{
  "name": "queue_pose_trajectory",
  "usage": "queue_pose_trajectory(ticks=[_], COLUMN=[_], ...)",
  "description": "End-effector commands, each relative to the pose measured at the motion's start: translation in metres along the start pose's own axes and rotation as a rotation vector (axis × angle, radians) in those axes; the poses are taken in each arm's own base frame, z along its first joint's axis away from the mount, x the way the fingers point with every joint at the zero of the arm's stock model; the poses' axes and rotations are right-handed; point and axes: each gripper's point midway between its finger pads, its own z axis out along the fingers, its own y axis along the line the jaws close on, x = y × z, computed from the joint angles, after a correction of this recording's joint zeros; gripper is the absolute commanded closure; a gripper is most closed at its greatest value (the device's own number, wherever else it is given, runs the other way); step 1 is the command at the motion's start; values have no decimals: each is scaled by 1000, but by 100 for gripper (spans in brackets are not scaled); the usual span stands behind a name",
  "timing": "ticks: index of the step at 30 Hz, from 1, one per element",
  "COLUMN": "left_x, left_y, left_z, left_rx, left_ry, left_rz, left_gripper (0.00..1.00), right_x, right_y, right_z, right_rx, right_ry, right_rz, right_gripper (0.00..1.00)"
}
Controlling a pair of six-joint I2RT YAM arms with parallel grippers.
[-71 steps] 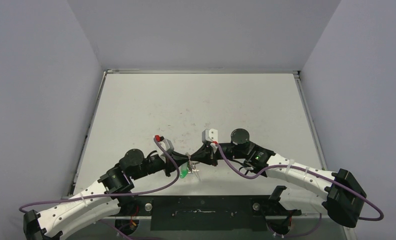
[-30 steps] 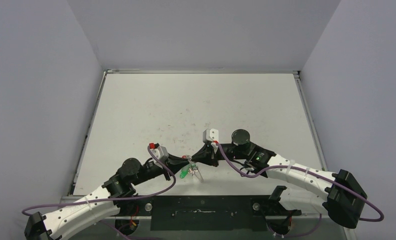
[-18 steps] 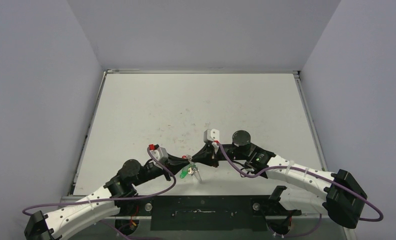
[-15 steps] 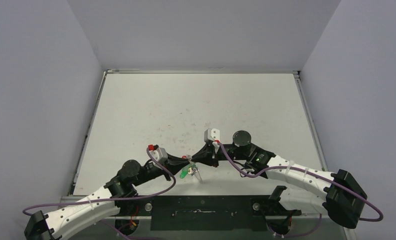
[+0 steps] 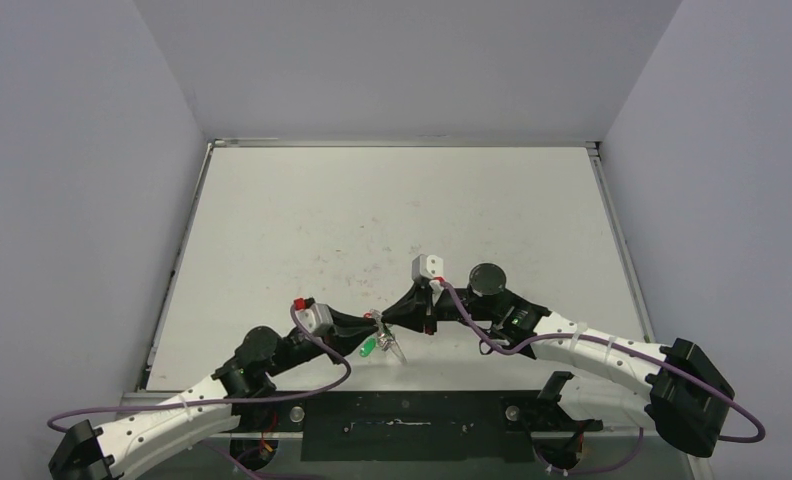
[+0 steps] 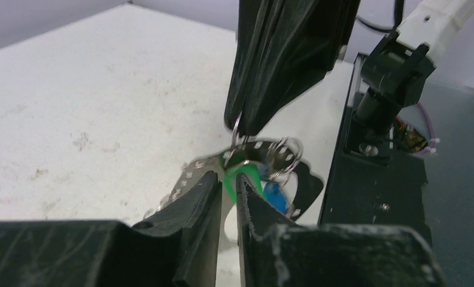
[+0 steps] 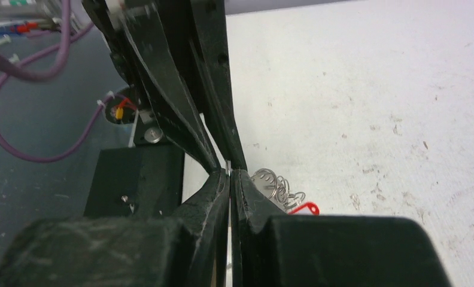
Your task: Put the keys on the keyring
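Two arms meet over the near part of the table (image 5: 372, 200), one end effector each. There is one keyring (image 6: 190, 176), and three keys (image 5: 369, 347) can be counted by their tags.

The right end effector (image 6: 242, 128) is closed on a small wire loop at the keyring's rim, so the hoop hangs below its tips, well above the table. The left end effector (image 6: 228, 179) shows a narrow gap between its fingers; I cannot tell whether they grip anything.

The left wrist view shows the green tag (image 6: 242, 174) just beyond that gap and the blue tag (image 6: 275, 196) beside it, inside the hoop; neither shows from the right wrist. The right wrist view shows the red tag (image 7: 301, 209), beside a cluster of wire loops (image 7: 270, 179). From above green is plainest, under the touching tips.
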Motion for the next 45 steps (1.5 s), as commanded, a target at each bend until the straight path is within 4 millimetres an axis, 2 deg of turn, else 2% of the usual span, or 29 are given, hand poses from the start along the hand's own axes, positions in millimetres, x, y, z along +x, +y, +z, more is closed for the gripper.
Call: queue_pose_trajectory(ticks=[1, 9, 20, 28, 34, 41, 45], left_x=[39, 21, -33, -78, -99, -114, -115], left_y=[10, 4, -1, -8, -16, -20, -23], left_z=[-10, -10, -20, -21, -9, 4, 6], left_rx=[-28, 8, -9, 2, 42, 71, 88], left_ry=[106, 52, -27, -187, -239, -276, -278], left_rz=[53, 102, 172, 205, 221, 234, 237], left_gripper=[83, 70, 65, 61, 63, 76, 81], right_x=[-83, -84, -76, -75, -73, -72, -71], right_y=[17, 18, 15, 15, 16, 17, 16], right_z=[-4, -4, -4, -3, -2, -2, -2], right_rx=[-67, -71, -59, -62, -68, -69, -65], right_ry=[-270, -288, -263, -259, -251, -244, -238], right_rz=[-150, -135, -137, -133, -125, -125, -126], right_gripper=[100, 100, 100, 100, 100, 100, 100])
